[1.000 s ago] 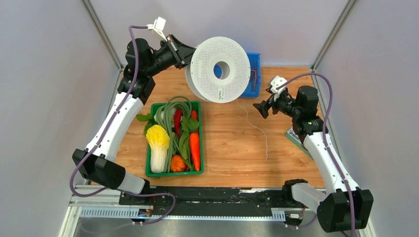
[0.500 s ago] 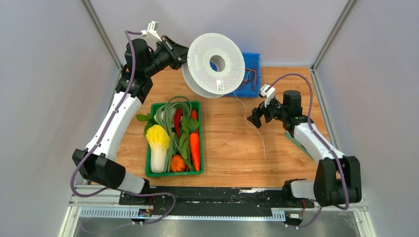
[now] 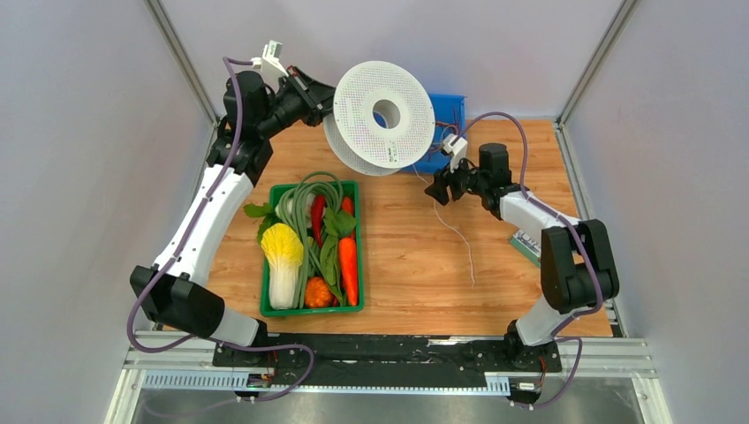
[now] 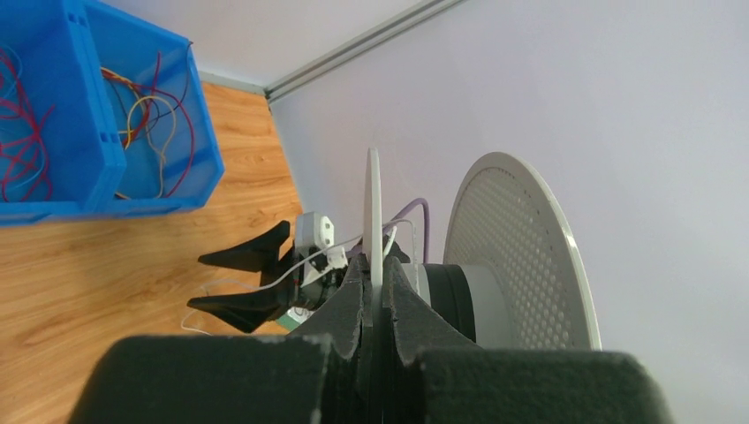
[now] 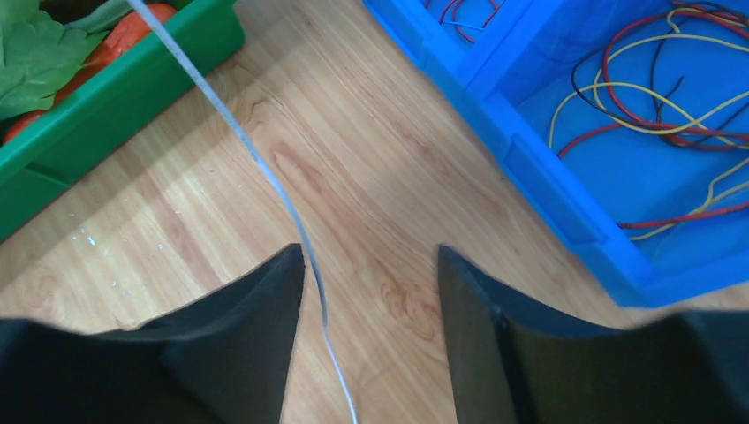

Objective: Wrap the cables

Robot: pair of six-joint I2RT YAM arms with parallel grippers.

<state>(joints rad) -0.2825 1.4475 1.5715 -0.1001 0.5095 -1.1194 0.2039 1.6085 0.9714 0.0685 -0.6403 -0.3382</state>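
Note:
The pale-grey round spool [image 3: 382, 119] hangs tilted above the table's far edge. My left gripper [image 3: 329, 99] is shut on the rim of one flange, which shows edge-on between its fingers [image 4: 358, 296] in the left wrist view. The thin white cable [image 3: 455, 231] falls from the spool onto the wood and ends near the table's middle right. My right gripper [image 3: 435, 192] stands open just below the spool. In the right wrist view the cable [image 5: 265, 172] passes between its open jaws [image 5: 371, 256], close to the left finger [image 5: 265, 300], which does not pinch it.
A green tray [image 3: 266, 283] of vegetables sits at the left centre. A blue bin [image 3: 450, 110] with red and yellow wire coils stands at the back behind the spool. A small green object [image 3: 527, 246] lies by the right arm.
My right arm has swung left and forward toward the spool, bringing its open jaws around the cable. The left arm turned the spool slightly, and is still moving.

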